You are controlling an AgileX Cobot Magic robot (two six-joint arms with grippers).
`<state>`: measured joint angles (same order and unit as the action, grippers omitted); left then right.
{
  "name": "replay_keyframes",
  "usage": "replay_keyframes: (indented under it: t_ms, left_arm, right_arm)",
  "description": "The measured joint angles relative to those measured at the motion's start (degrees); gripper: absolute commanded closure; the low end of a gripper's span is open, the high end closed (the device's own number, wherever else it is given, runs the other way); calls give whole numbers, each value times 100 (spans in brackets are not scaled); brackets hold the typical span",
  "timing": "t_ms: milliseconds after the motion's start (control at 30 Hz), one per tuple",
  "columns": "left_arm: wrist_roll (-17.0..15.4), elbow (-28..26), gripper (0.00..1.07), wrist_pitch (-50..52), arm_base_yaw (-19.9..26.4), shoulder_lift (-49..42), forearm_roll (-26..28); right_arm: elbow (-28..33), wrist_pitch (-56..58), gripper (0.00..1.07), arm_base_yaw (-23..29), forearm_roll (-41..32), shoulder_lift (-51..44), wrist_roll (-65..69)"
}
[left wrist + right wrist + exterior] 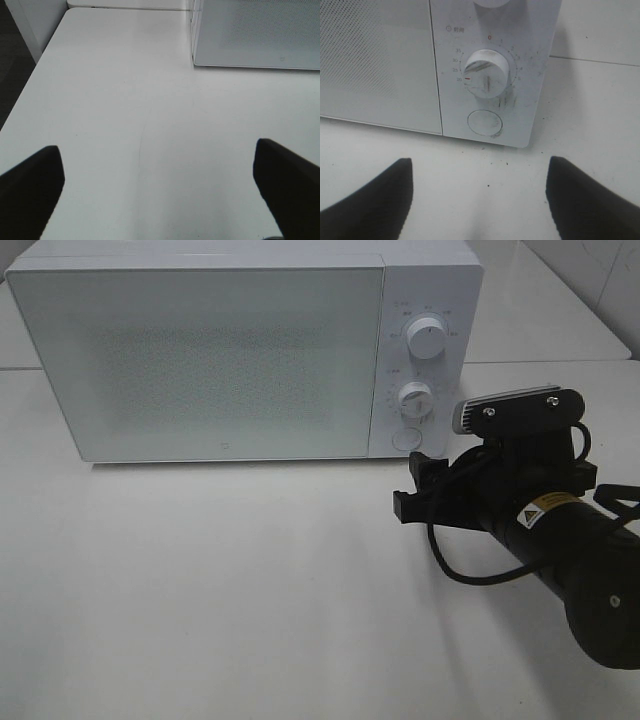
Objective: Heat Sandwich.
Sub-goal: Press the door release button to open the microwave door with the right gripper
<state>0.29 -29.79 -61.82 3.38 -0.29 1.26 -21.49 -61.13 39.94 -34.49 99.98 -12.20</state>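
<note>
- The sandwich shows in no view, so I cannot tell where it is.
- The microwave (220, 350) stands on the table (200, 590) with its door (200, 360) shut.
- The right claw (412, 487) hovers low over the table, just in front of the microwave's control panel. It is released, with the fingers (375, 200) spread wide and nothing between them.
- Straight ahead of this claw is the round button (484, 123), with the lower dial (487, 79) just above it. The upper dial (427, 338) is higher on the panel.
- Both button and lower dial look smudged. Dark specks (505, 162) lie on the table between the claw and the microwave's base.
- A black cable (470, 575) loops below the right arm, behind the claw.
- The left claw (157, 147) is also released, wide apart over bare table. The microwave's near corner lies ahead of it, toward the right claw's side.
</note>
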Motion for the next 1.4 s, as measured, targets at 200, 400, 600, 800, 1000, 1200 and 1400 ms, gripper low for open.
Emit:
replay_keyframes:
  t_ms: [200, 400, 600, 800, 1000, 1200, 1400]
  left_arm:
    - [-29, 0, 9, 0, 0, 0, 0]
    - [-29, 0, 9, 0, 0, 0, 0]
    - [-29, 0, 9, 0, 0, 0, 0]
    - [-29, 0, 9, 0, 0, 0, 0]
    - [0, 0, 9, 0, 0, 0, 0]
    - [-29, 0, 9, 0, 0, 0, 0]
    - [-29, 0, 9, 0, 0, 0, 0]
  right_arm:
    - [0, 0, 36, 0, 0, 11, 963]
    - [0, 0, 36, 0, 0, 11, 3283]
    - [0, 0, 36, 0, 0, 11, 5993]
    - [0, 0, 42, 0, 0, 11, 7884]
    - [0, 0, 78, 0, 0, 11, 9230]
    - [0, 52, 107, 0, 0, 11, 9414]
    - [0, 109, 107, 0, 0, 11, 9356]
